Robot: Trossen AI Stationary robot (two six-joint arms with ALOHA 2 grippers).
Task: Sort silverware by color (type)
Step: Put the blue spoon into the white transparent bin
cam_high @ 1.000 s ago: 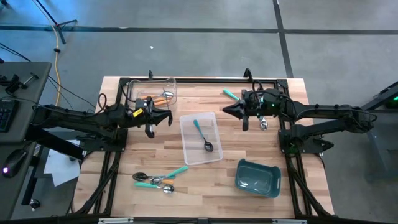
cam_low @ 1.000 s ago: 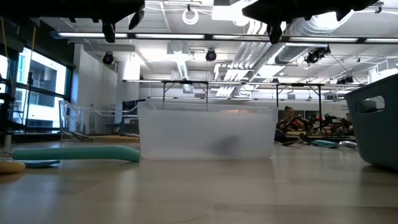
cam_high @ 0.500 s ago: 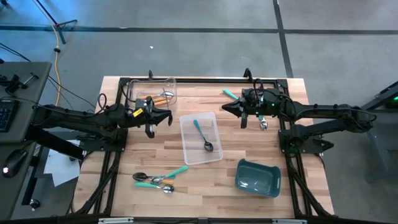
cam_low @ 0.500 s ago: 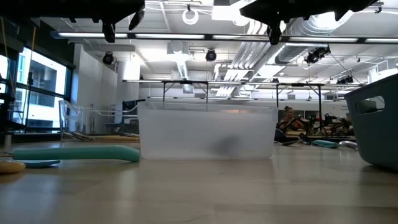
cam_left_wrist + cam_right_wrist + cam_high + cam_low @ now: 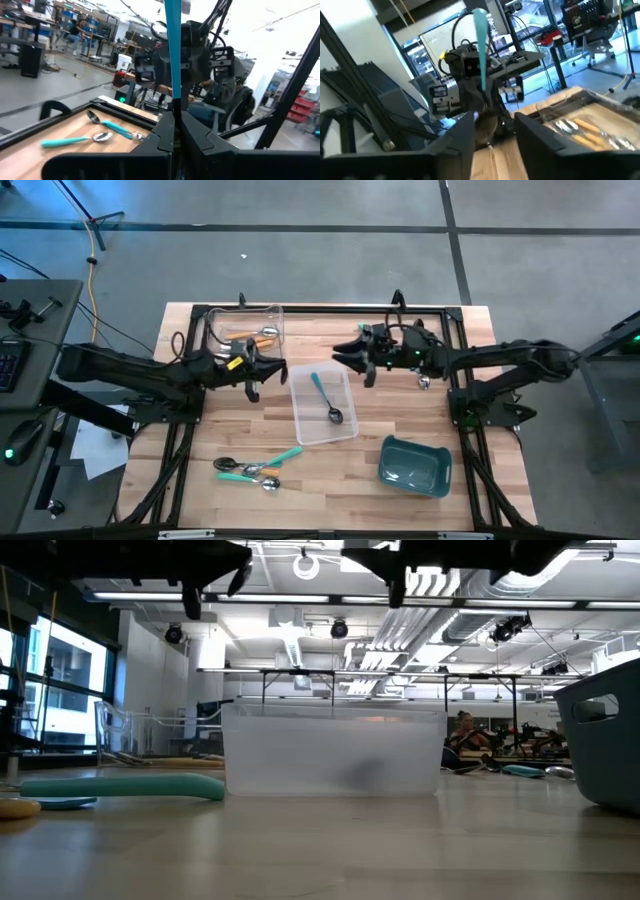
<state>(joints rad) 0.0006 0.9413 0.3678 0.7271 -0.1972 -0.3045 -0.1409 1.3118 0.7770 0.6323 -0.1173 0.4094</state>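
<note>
Left claw is pinching a teal-handled spoon upright above the desk's clear tray; right claw, spread, is facing it from three o'clock.

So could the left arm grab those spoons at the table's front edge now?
Probably not yet: the left gripper is shut on a teal spoon. Otherwise the front spoons lie uncovered, nothing over them.

In the low view both arms are cut off by the top edge. The teal bin is cropped at the right edge. The spoon inside the clear tray shows only as a dim smudge.
</note>
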